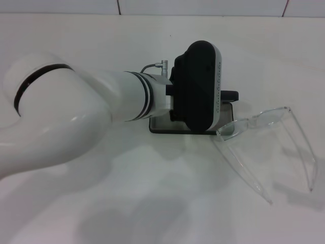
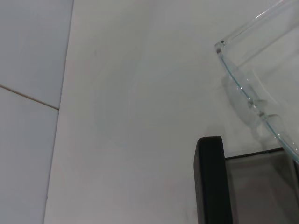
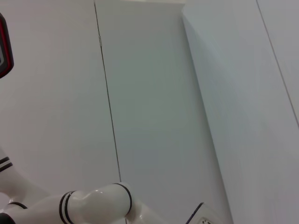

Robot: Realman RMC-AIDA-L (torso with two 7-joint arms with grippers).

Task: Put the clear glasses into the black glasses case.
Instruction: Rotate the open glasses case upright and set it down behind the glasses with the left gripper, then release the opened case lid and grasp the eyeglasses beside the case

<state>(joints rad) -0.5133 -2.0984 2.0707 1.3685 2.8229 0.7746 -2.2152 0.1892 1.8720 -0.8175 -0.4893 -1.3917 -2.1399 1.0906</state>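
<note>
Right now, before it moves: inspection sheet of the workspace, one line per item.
Surface: white table, bare apart from the job's things.
Clear glasses: on the table to the case's right, arms unfolded, one lens end at the case's edge.
Black glasses case: open, grey lining showing, mostly hidden under the left arm.
Clutter: nothing seen.
Left gripper: over the case.
Right gripper: not in view.
Cables: thin grey lead at the left wrist.
Surroundings: white wall panels.
</note>
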